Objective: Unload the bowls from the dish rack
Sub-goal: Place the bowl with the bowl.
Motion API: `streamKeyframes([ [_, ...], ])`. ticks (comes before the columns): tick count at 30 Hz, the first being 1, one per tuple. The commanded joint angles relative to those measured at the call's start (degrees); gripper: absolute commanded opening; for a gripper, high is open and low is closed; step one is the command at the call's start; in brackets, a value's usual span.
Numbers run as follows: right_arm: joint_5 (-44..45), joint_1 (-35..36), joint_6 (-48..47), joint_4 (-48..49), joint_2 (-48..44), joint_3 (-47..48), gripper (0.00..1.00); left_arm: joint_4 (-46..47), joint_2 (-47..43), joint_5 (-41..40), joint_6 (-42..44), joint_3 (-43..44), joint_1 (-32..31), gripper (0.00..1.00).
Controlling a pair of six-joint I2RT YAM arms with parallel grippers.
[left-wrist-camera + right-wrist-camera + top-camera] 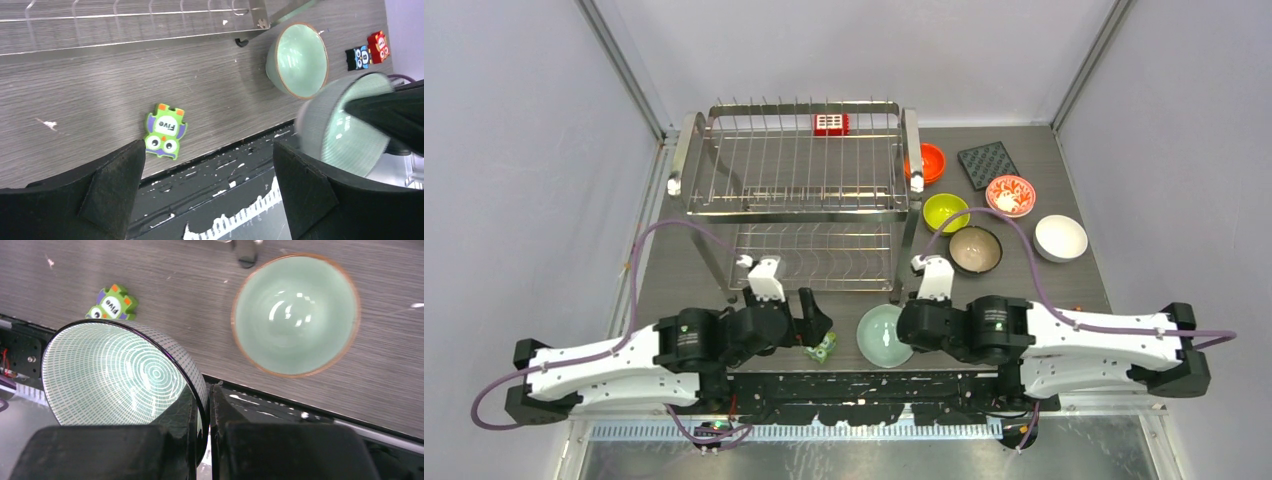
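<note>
There stood the large two-tier dish rack (799, 190) of shiny steel wire, a small red-white block (831, 124) clipped to its back rail. Just in front of the rack's lower tier, the left gripper (207, 200) was seen with its jaws spread wide and nothing held between them. Under it, on the grey wood-grain table (1084, 280), a flat green owl toy (165, 131) marked "Five" was found lying near the rack's front edge.

Further right, in front of the rack's right front leg, the right gripper (204, 407) was clamped nearly closed on a tilted round patterned bowl (120, 375). It was dark at the rim and ringed green and white inside. It was gripped by the rim, one finger inside and one outside, and held up over the table's black near edge. Close by that same leg a pale green glazed bowl (295, 315) with a brown rim was set upright on the table.

Right of the rack, more bowls were laid out. A glossy orange bowl (929, 163) was tucked against the rack's right end, with a yellow-green bowl (945, 212) and a dark brown-lined bowl (975, 249) nearer. A white red-flowered bowl (1010, 195) and a plain white bowl (1061, 238) sat farther out. A dark square mat (988, 161) was lying behind them.
</note>
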Motion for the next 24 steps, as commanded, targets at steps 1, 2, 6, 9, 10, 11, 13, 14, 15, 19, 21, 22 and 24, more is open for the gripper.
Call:
streamKeyframes([
  [1, 8.54, 0.15, 4.46, -10.35, -5.62, 4.27, 0.01, -3.28, -7.27, -4.53, -1.55, -3.81, 0.05, 1.0],
  [2, 9.59, 0.1, 5.0, -12.37, -6.42, 4.58, 0.01, -4.08, -8.81, -4.88, -1.88, -4.52, 0.06, 1.0],
  [6, 9.19, -3.75, 4.36, -15.7, -8.42, 4.16, 0.01, -6.17, -13.04, -6.31, -2.65, -6.39, 0.03, 1.0],
  [9, 3.46, -11.11, 0.33, -10.62, -10.01, 1.73, 0.01, -5.84, -14.13, -6.7, -2.47, -6.79, 0.03, 1.0],
  [10, 1.99, -13.18, -0.88, -9.01, -10.58, 1.21, 0.01, -5.41, -14.01, -6.6, -2.24, -6.83, 0.02, 1.0],
  [11, 1.08, -14.98, -1.9, -7.78, -10.92, 0.95, 0.01, -4.98, -13.72, -6.49, -1.97, -6.71, 0.06, 1.0],
  [13, -0.06, -17.98, -3.9, -6.64, -10.83, 0.98, 0.01, -4.84, -12.55, -6.1, -1.63, -6.3, -0.02, 1.0],
  [14, -0.66, -19.34, -4.61, -6.34, -10.56, 0.9, 0.01, -5.1, -11.75, -6.01, -1.6, -6.03, 0.06, 1.0],
  [15, -1.64, -21.16, -5.18, -6.04, -10.29, 0.6, 0.01, -5.53, -11.0, -5.96, -1.71, -5.77, 0.02, 1.0],
  [19, -5.78, -24.89, -5.63, -3.96, -10.72, -2.3, 0.01, -6.49, -8.26, -5.99, -3.13, -5.25, 0.02, 1.0],
  [21, -6.47, -25.77, -5.25, -3.26, -11.71, -3.93, 0.01, -6.04, -7.67, -5.98, -3.6, -5.43, 0.05, 1.0],
  [22, -6.69, -26.28, -5.11, -2.94, -12.06, -4.81, 0.01, -5.23, -7.55, -5.87, -3.52, -5.78, 0.08, 1.0],
  [24, -7.42, -27.35, -4.79, -2.28, -12.56, -6.64, 0.01, -3.9, -7.43, -5.51, -3.24, -6.62, 0.02, 1.0],
])
